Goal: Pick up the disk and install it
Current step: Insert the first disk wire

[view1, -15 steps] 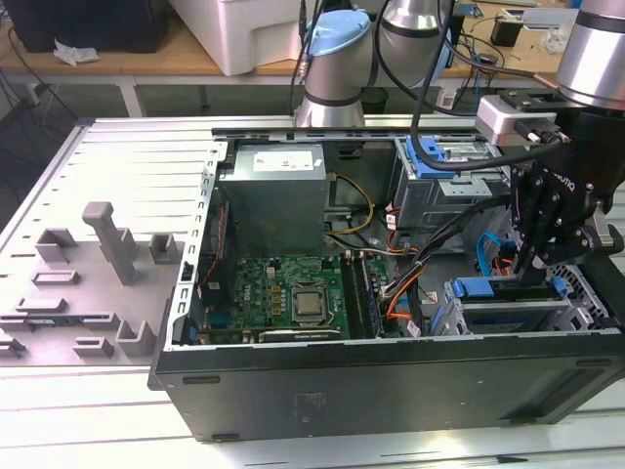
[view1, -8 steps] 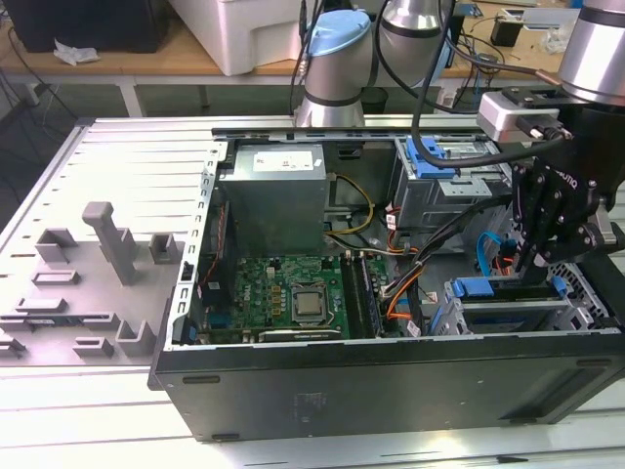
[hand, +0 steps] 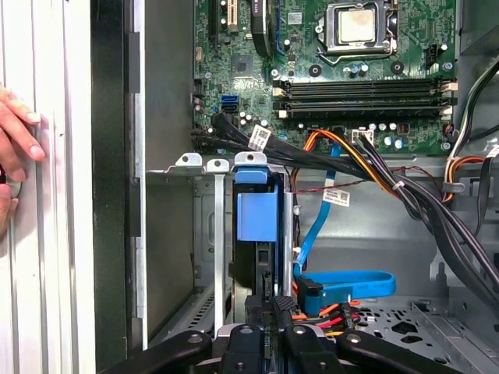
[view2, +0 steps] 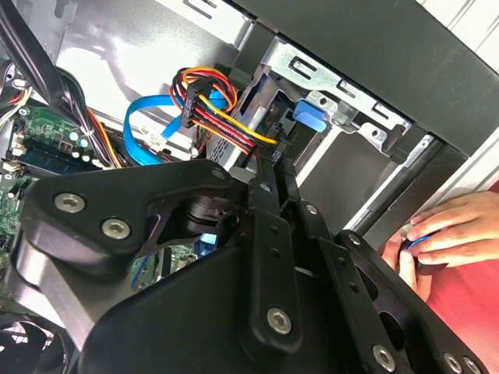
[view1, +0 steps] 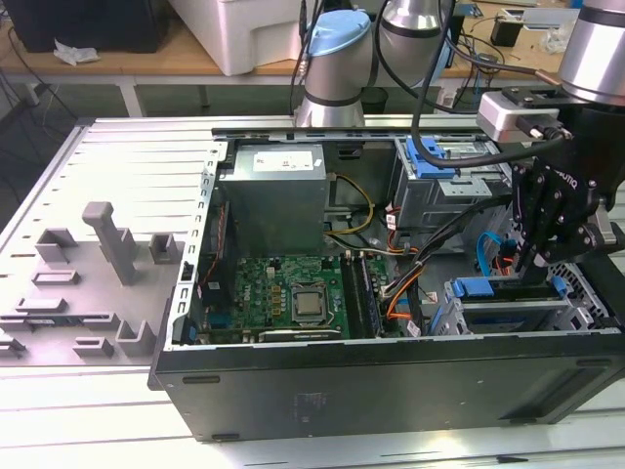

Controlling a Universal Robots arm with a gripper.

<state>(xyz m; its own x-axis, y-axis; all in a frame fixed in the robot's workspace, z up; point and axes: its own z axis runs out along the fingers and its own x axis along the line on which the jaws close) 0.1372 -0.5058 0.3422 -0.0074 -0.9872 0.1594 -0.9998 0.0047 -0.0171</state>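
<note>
Down toward the exterior view's lower right, the disk (view1: 480, 289) stands on edge, slotted into the stamped sheet-steel drive cage (view1: 459, 318) of the open black case (view1: 391, 386). Its smooth blue plastic carrier faces upward. The gripper (view1: 535, 266), a matte black linkage of bolted bars, hangs directly above it. In both wrist views the jaws are drawn together into one narrow tip (hand: 274, 304) (view2: 273, 160), just beside the disk's blue tab (hand: 256, 212) (view2: 310, 117) and a bundle of red, yellow and orange wires (view2: 226, 117). Whether the tip pinches anything I cannot tell. A flat blue ribbon cable (hand: 347, 282) curls nearby, below the green motherboard (hand: 351, 78). A person's hand (hand: 15, 148) rests outside the case wall.
</note>
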